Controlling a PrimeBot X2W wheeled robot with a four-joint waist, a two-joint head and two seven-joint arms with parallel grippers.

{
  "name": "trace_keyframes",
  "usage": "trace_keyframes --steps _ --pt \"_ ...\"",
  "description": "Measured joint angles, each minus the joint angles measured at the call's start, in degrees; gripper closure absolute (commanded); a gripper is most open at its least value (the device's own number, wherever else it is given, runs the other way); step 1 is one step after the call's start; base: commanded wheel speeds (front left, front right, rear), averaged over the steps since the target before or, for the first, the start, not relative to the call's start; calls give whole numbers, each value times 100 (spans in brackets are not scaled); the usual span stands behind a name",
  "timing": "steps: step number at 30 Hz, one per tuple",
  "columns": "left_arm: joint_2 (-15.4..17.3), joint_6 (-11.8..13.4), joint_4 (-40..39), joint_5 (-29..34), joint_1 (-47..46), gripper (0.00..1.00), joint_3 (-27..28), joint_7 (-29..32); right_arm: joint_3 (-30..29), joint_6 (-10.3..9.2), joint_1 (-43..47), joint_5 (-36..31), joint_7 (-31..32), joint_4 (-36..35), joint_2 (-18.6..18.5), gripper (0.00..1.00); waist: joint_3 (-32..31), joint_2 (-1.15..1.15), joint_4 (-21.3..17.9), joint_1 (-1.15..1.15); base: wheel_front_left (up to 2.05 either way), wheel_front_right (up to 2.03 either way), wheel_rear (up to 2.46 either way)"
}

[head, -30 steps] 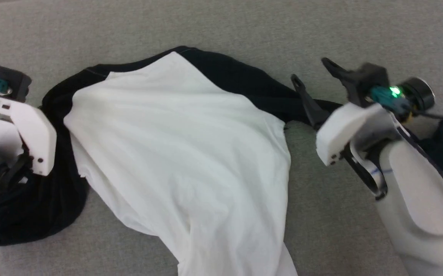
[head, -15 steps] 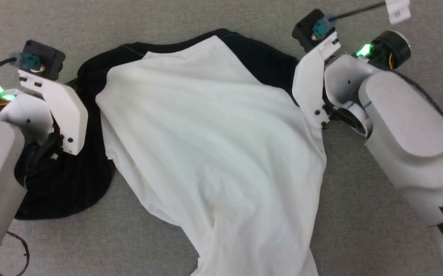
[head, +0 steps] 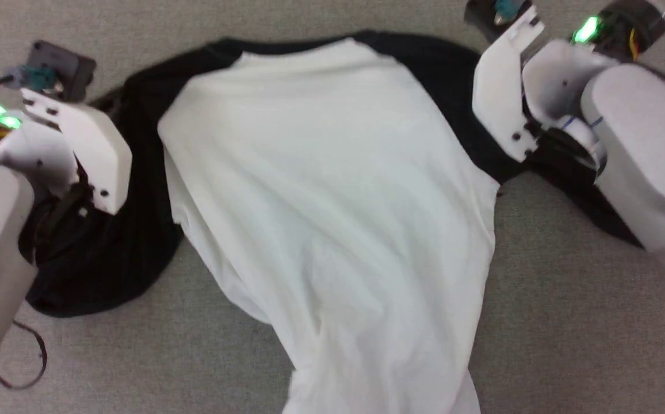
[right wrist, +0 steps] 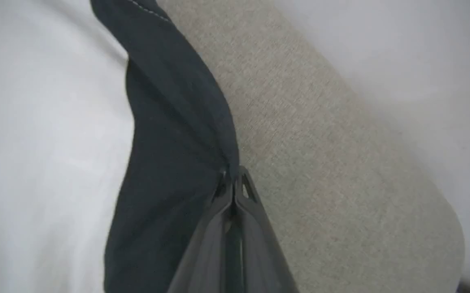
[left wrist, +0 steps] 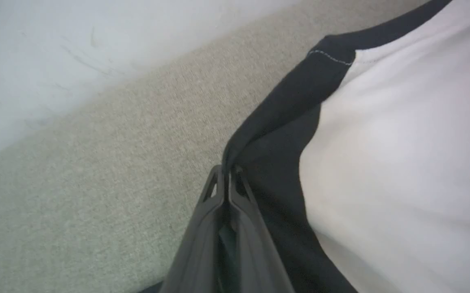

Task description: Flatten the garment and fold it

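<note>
Right, on the head view the shirt (head: 332, 201) lies on the mat (head: 539, 322), long axis 12 to 6, neck at 12; left wrist view, my left gripper (left wrist: 227, 175) is clamped on its black shoulder; right wrist view, my right gripper (right wrist: 232, 177) likewise, so I judge I'm flattening, and next I'd tug outward toward 9 and 3.

One long-sleeved cloth shirt (head: 332, 190), white body with black shoulders and sleeves, lies spread on the grey woven-cloth bench (head: 539, 299). Neck end lies toward the far side, hem toward the near side. Body is creased and narrows toward the hem. Left sleeve is bunched in a dark heap; right sleeve trails outward.
</note>
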Motion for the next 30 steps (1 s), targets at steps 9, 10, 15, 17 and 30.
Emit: trace_keyframes --steps 9,10,15,17,30 --pt "74 -2 -198 365 -1122 100 286 -445 -346 0 -1069 -495 -536 -90 -286 100 32 0 -84 0 0 0 0" --pt "78 -2 -202 447 -1305 100 300 -470 -413 1 -1233 -595 -610 -110 -312 100 64 0 -90 0 0 0 0" --pt "60 113 -118 798 -2187 100 432 -597 -896 5 -1996 -1011 -900 -124 -379 100 271 0 -126 0 0 0 0" --pt "34 227 -16 900 -2526 100 535 -714 -1112 8 -2274 -1185 -995 -120 -353 100 374 0 -147 0 0 0 0" --pt "-221 921 348 1402 -4531 100 1237 -2141 -2462 49 -3998 -2703 -2192 -96 145 100 1107 0 -326 1 0 0 0"
